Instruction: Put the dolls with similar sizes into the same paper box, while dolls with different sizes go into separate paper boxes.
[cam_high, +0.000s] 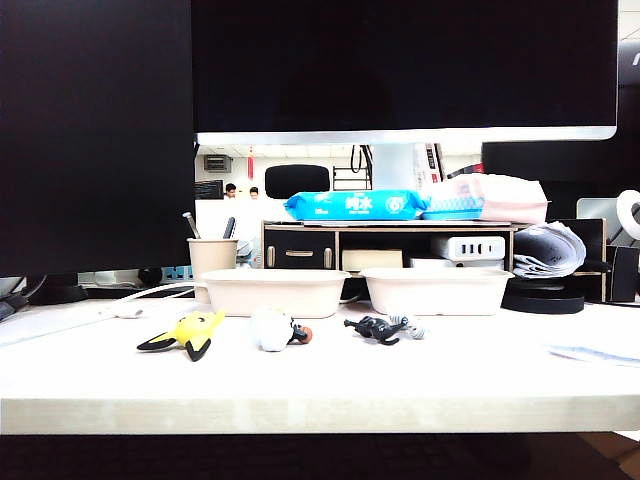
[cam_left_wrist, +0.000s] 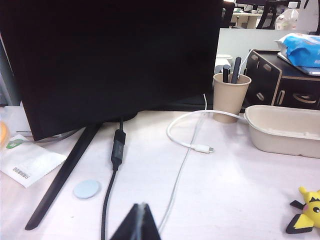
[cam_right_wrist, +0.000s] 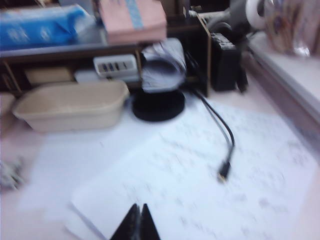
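We are at the very start: the yellow-and-black doll (cam_high: 185, 333), the pale rounded doll (cam_high: 275, 329) and the thin dark grey doll (cam_high: 378, 328) lie in a row on the table in front of the left paper box (cam_high: 273, 292) and right paper box (cam_high: 437, 290) (both apparently empty). Our left gripper (cam_left_wrist: 142, 216) and right gripper (cam_right_wrist: 138, 216) hang back, fingers clenched on nothing. Next we must open and reach for a doll.

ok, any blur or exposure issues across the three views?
Right wrist view: blurred throughout, paper box soft, shut right pincer dark. Left wrist view: sharp, shut left pincer silhouetted. Exterior view: dolls sharp, bright background under the monitor.
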